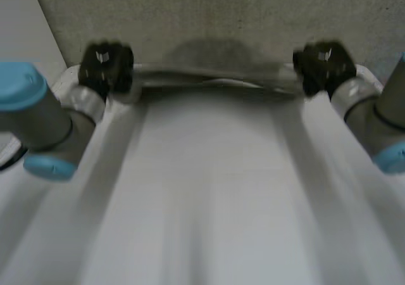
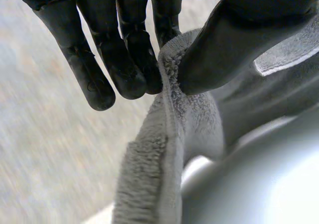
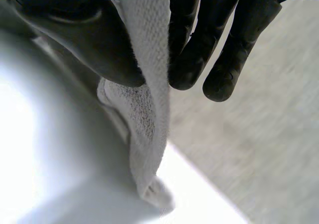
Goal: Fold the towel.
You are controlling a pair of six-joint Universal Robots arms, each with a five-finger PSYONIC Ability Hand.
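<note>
Left hand (image 1: 106,66) and right hand (image 1: 323,63) each pinch a corner of the pale grey terry towel (image 2: 169,134), stretching its edge, seemingly to fold evenly.

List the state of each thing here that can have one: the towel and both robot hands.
Light grey terry-cloth towel: one edge lifted and stretched between the two robot hands.
Left robot hand: shut on the towel, pinching its edge between thumb and fingers.
Right robot hand: shut on the towel, pinching its edge between thumb and fingers.
</note>
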